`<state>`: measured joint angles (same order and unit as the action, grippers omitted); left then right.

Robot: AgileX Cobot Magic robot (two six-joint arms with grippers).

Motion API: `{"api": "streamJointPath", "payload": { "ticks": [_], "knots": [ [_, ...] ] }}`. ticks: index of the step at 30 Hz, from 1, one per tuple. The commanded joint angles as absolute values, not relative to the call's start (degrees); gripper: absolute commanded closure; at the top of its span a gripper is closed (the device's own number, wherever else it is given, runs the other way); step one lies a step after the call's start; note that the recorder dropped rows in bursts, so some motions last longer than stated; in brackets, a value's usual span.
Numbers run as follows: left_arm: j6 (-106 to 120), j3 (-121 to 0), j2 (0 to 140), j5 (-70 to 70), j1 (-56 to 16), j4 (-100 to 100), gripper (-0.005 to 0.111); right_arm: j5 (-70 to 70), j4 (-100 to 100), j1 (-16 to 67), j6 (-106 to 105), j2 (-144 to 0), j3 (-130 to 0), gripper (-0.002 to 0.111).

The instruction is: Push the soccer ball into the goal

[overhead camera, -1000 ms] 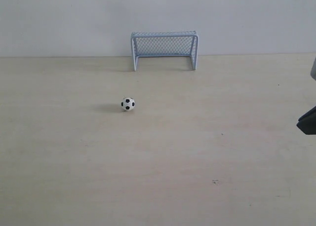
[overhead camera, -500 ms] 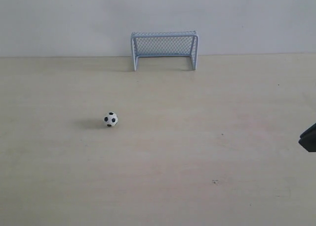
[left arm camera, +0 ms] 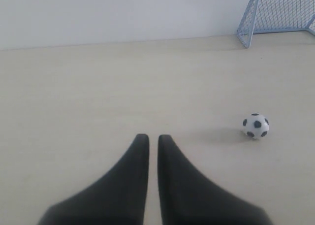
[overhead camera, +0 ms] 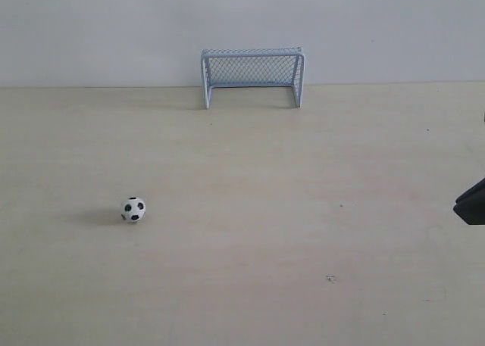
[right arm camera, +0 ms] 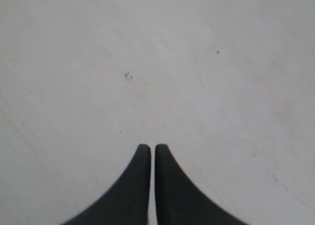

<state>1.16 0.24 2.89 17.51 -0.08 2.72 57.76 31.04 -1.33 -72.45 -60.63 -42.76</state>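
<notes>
The soccer ball [overhead camera: 133, 209] lies on the pale wooden table at the left, well in front of and left of the goal [overhead camera: 252, 76], which stands against the back wall. In the left wrist view the ball [left arm camera: 255, 126] sits off to one side of my left gripper [left arm camera: 153, 136], apart from it, and a corner of the goal [left arm camera: 275, 16] shows far behind. That gripper is shut with nothing in it. My right gripper [right arm camera: 149, 146] is shut over bare table; in the exterior view only a dark piece of that arm [overhead camera: 471, 204] shows at the right edge.
The table [overhead camera: 303, 232] is a pale wood surface with a few small dark specks [overhead camera: 330, 278]. A plain white wall [overhead camera: 114, 28] runs along its far edge behind the goal.
The ball has rolled left and toward the near edge, away from the goal. The dark piece of the right arm at the right edge has barely shifted.
</notes>
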Motion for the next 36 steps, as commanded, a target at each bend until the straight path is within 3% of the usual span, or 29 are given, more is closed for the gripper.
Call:
{"api": "streamJointPath", "payload": {
  "ticks": [1,20,36],
  "knots": [
    [0.48,0.0,3.12,16.77,-0.53,2.34,0.1,54.64,32.5,-1.72,-65.73,-57.4,-42.66,0.108],
    [0.48,0.0,3.12,16.77,-0.53,2.34,0.1,44.05,34.19,-1.72,-50.68,-45.79,-42.21,0.108],
    [0.48,0.0,3.12,16.77,-0.53,2.34,0.1,22.92,39.3,-1.72,-49.08,-33.17,-24.48,0.108]
  ]
}}
